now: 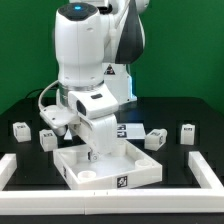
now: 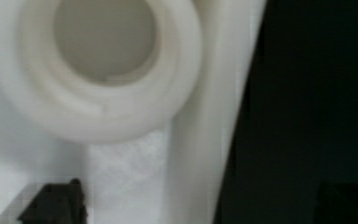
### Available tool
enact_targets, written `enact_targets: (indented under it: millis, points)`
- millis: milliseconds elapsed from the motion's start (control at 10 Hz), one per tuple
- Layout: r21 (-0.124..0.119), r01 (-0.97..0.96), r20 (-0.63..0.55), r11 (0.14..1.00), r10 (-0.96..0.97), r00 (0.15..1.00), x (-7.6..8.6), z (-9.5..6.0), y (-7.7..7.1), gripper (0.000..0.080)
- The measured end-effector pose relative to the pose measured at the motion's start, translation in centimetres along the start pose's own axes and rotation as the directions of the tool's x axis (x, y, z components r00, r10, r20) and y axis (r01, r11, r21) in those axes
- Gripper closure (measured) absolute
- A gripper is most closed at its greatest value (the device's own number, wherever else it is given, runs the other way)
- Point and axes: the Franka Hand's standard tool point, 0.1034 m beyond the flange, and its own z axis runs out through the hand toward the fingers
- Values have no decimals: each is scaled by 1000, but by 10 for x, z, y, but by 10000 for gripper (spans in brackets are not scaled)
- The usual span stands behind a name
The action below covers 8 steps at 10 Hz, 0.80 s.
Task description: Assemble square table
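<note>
Right, exterior view first: the white arm (image 1: 85, 60) bends down over the middle of the black worktop (image 1: 200, 115). Its end effector (image 1: 98, 152) is low inside the table top (image 1: 135, 160), on the side toward the exterior view's left. The table top lies flat, hollow side up, close to the worktop's near edge and about midway along it. Round corner sockets show at both its near corners, and a black-white tag (image 1: 122, 182) sits on the front wall. The wrist hides the finger ends from here, so there's no call on the grip from this angle.

Four short block legs (image 1: 155, 140) lie loose on the worktop behind the table top, each showing a tag. Two are out toward the edge on the exterior view's left and two toward the edge on its right, the closest near the table top's far corner. A long white rail (image 1: 10, 166) lies by the near corner on the exterior view's left, and a second rail (image 1: 205, 172) by the near corner on its right.

Now the wrist view, very close and blurred. A corner socket (image 2: 96, 60) fills much of it, a thick white ring around a hollow. Beside it the raised rim (image 2: 197, 120) runs as a white wall, with bare black worktop beyond. Two dark fingertips (image 2: 51, 203) show, one over the white inside of the table top, the other over the black outside. Black worktop shows between the outer one and the wall. So the end effector straddles the rim, fingers spread wide, gripping nothing.
</note>
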Motion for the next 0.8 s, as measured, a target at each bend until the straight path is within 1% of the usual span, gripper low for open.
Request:
enact_targets:
  millis: [200, 300, 400, 500, 600, 700, 800]
  points:
    - [1, -1, -1, 1000, 1, 1000, 0, 1, -1, 160]
    - [1, -2, -1, 1000, 2, 1000, 0, 1, -1, 335]
    - [1, -2, -2, 1000, 2, 1000, 0, 1, -1, 536]
    - [2, -3, -2, 1000, 3, 1000, 0, 1, -1, 671]
    - [-5, -5, 3, 1000, 5, 1000, -2, 0, 0, 671]
    - [-9, -7, 5, 1000, 7, 1000, -3, 0, 1, 725]
    - [-9, -7, 5, 1000, 7, 1000, -3, 0, 1, 725]
